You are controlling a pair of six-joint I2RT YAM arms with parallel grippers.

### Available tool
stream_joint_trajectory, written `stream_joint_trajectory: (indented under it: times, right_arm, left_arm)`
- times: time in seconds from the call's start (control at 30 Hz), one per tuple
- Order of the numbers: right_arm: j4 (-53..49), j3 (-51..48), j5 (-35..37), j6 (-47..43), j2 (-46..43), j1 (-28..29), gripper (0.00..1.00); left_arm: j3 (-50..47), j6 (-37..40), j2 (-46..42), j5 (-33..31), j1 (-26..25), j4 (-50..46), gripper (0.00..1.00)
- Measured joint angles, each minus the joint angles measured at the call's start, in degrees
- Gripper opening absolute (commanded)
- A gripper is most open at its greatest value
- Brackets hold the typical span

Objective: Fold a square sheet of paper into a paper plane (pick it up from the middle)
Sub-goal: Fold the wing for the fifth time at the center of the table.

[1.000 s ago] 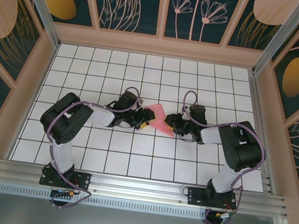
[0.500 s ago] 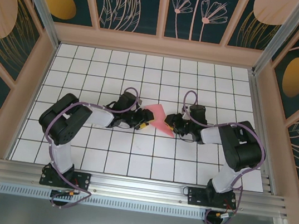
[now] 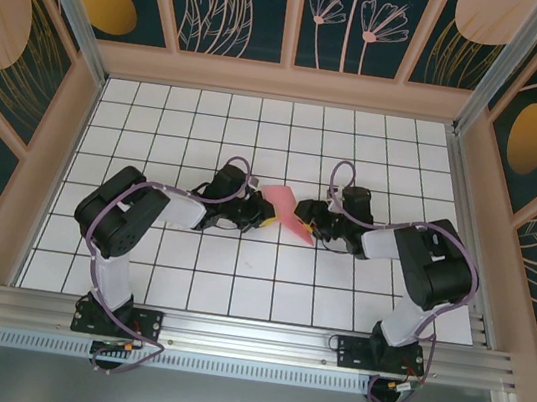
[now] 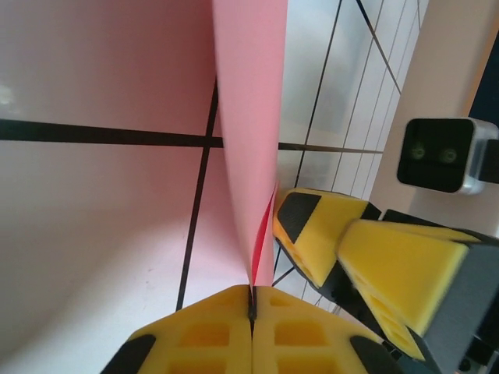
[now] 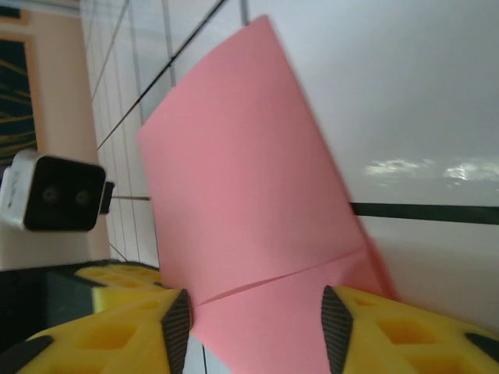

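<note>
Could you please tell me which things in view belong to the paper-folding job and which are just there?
Job: pink paper, partly folded; left gripper, shut on it; right gripper, open.
Just there: gridded table; patterned walls.

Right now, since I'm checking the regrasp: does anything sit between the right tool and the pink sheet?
Nothing visible does. The pink sheet reaches into the gap of the right tool, whose jaws stand open on either side of it. The left tool is shut on the sheet's edge, close beside but not between them.
</note>
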Motion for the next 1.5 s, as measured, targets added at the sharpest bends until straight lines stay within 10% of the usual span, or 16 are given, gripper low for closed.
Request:
stream_joint_trajectory:
  times: [0.53, 1.27, 1.5]
  right_arm:
    - [-6.6, -2.4, 22.4, -35.0, -20.0, 11.2, 0.74]
    - [2.0, -9.4, 35.6, -62.2, -11.9, 22.8, 0.64]
    - [8.2, -9.4, 39.3, -65.8, -7.2, 23.7, 0.47]
  left_arm:
    - [0.0, -0.3, 0.0, -0.2, 0.0, -1.0, 0.00]
    - [0.3, 2.6, -5.8, -1.8, 0.0, -9.1, 0.00]
    - [0.4, 2.9, -6.6, -2.4, 0.0, -10.4, 0.00]
